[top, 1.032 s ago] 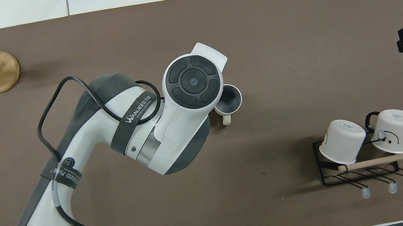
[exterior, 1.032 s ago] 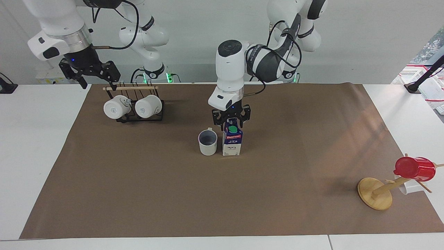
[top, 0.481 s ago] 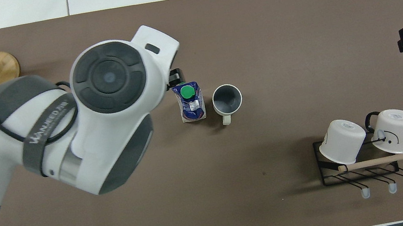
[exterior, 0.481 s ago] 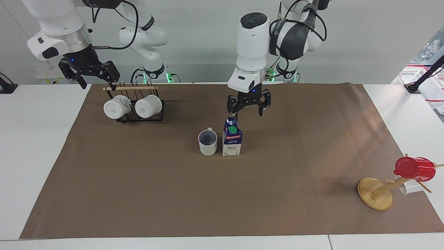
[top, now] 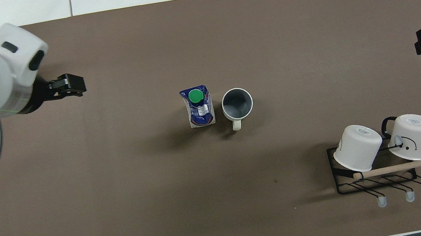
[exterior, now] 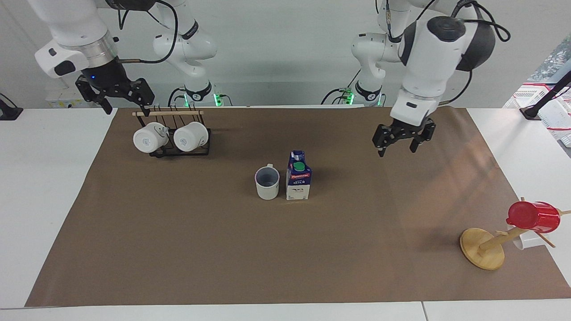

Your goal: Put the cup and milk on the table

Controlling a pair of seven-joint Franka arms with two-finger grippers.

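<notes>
The cup stands upright on the brown paper of the table, its handle toward the robots; it also shows in the overhead view. The milk stands upright right beside it, toward the left arm's end, and shows in the overhead view too. My left gripper is open and empty, up in the air over bare paper, well clear of the milk; the overhead view shows it as well. My right gripper is open and empty, waiting in the air near the edge of the paper, well off to the side of the mug rack.
A black wire rack with two white mugs stands near the right arm's base. A wooden mug tree with a red cup stands at the left arm's end, farther from the robots.
My left gripper let go of the milk, rose and swung away toward the left arm's end of the table. The milk and cup stayed put. The right arm has not moved.
</notes>
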